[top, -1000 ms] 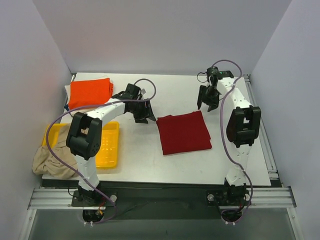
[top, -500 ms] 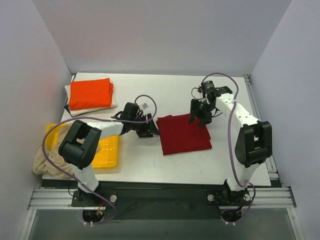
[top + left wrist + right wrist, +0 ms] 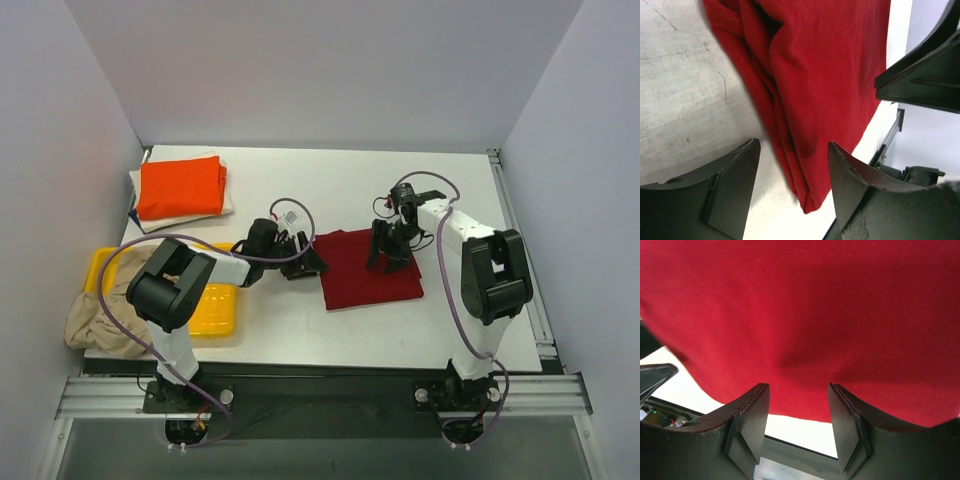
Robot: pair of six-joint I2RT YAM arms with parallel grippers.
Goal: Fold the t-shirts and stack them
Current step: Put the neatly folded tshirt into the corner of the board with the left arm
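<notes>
A dark red t-shirt (image 3: 368, 268) lies folded into a rectangle in the middle of the table. My left gripper (image 3: 306, 262) sits low at its left edge and is open; in the left wrist view the shirt's folded edge and corner (image 3: 810, 165) lie between the fingers (image 3: 732, 185). My right gripper (image 3: 388, 250) hovers over the shirt's far right part, open. Red cloth (image 3: 805, 305) fills the right wrist view behind the right gripper (image 3: 797, 387), with nothing pinched. An orange t-shirt (image 3: 180, 187) lies folded on top of a stack at the back left. A beige t-shirt (image 3: 95, 318) is crumpled at the left edge.
A yellow tray (image 3: 215, 300) stands at the front left, under the left arm, with the beige cloth draped over its left side. Pale cloth (image 3: 227, 198) shows under the orange shirt. Grey walls close the table on three sides.
Both arms have closed in on the red shirt. The left gripper slid down and right to its left edge and opened wider. The right gripper came forward from the back.
</notes>
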